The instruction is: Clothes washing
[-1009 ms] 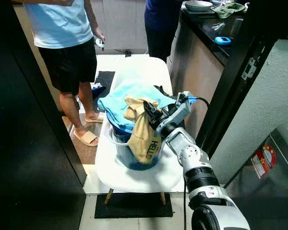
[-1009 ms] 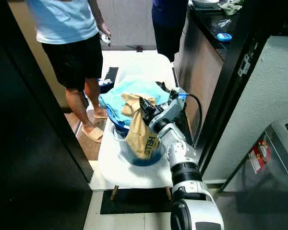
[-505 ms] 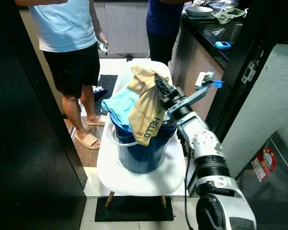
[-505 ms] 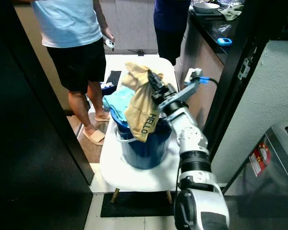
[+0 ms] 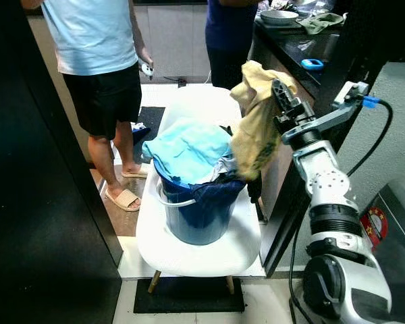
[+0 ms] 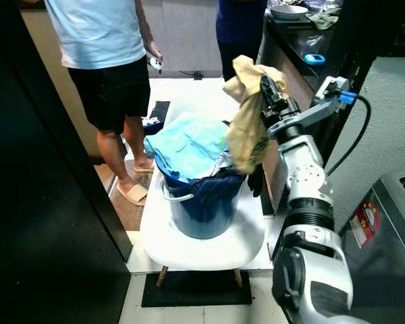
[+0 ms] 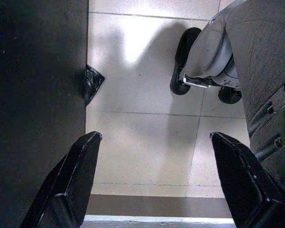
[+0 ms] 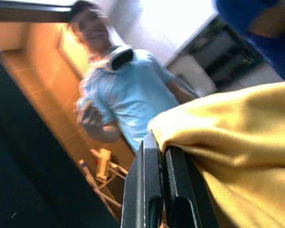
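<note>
The right tool grips a tan shirt, whose folds leave its fingertips in view; below it the bucket is half covered by laundry. The left tool hangs open.

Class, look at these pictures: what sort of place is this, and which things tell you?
Probably a home's kitchen or laundry corner: a dark countertop with dishes, a tiled floor, and a bucket of laundry on a white chair.

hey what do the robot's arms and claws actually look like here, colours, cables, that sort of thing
The right arm is built of silver-grey rounded segments with black ribbed joints and a white shoulder shell. A black cable with a blue plug loops from its wrist. The right claw has two long, slim black fingers. The left claw has two broad, tapering matte black fingers.
</note>
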Robot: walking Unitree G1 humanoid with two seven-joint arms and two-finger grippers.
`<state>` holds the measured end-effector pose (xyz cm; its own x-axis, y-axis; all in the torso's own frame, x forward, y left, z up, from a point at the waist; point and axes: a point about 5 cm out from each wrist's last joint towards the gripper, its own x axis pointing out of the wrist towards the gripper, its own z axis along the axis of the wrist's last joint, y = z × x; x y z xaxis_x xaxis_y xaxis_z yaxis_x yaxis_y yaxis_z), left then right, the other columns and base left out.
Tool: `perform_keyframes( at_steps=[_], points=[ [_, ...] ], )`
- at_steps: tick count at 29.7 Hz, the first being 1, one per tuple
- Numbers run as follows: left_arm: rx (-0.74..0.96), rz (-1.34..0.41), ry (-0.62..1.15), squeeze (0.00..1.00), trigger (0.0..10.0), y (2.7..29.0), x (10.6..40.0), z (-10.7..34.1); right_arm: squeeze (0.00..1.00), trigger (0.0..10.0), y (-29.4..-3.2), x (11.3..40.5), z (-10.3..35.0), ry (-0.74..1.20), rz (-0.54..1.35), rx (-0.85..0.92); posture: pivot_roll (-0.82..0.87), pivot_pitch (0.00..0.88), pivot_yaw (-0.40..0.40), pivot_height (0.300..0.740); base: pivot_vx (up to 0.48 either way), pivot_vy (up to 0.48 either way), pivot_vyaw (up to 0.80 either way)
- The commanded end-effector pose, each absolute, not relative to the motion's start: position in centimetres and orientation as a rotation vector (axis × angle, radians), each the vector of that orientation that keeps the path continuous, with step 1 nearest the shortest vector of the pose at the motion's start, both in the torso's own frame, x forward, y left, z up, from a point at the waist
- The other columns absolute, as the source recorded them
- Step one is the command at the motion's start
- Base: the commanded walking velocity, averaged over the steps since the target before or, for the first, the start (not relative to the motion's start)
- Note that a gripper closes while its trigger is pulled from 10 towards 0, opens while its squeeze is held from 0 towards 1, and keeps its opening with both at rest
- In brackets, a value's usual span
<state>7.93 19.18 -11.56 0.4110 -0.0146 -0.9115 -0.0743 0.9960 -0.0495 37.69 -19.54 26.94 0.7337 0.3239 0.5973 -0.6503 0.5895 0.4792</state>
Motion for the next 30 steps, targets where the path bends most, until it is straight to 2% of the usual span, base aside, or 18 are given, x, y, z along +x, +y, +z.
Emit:
perform_keyframes(
  at_steps=[1,7,17,23,30],
  points=[
    [-0.097,0.035,1.107,0.0,10.0,19.0,9.3,-11.3,0.0,0.0,-19.7,36.8,28.7,-0.572,0.701,0.694,0.1,0.0,-0.015,0.74,0.0,0.0,0.0],
    [-0.1,0.036,1.107,0.0,10.0,18.9,9.5,-11.3,0.0,0.0,-20.2,35.8,30.3,-0.632,0.793,0.575,0.1,0.0,-0.018,0.74,0.0,0.0,0.0],
    [-0.096,0.032,1.117,0.0,10.0,18.8,9.4,-11.3,0.0,0.0,-20.6,35.3,30.4,-0.627,0.84,0.504,0.09,0.0,-0.016,0.74,0.0,0.0,-0.8],
    [-0.094,0.032,1.125,0.0,10.0,18.9,9.1,-11.4,0.0,0.0,-20.7,35.4,30.7,-0.634,0.82,0.488,0.1,0.0,-0.013,0.74,0.0,0.0,-0.79],
    [-0.095,0.034,1.137,0.0,10.0,18.7,8.6,-11.5,0.0,0.0,-20.8,36.8,31.6,-0.612,0.653,0.478,0.1,0.0,-0.019,0.74,0.0,0.0,-0.8]
  ],
)
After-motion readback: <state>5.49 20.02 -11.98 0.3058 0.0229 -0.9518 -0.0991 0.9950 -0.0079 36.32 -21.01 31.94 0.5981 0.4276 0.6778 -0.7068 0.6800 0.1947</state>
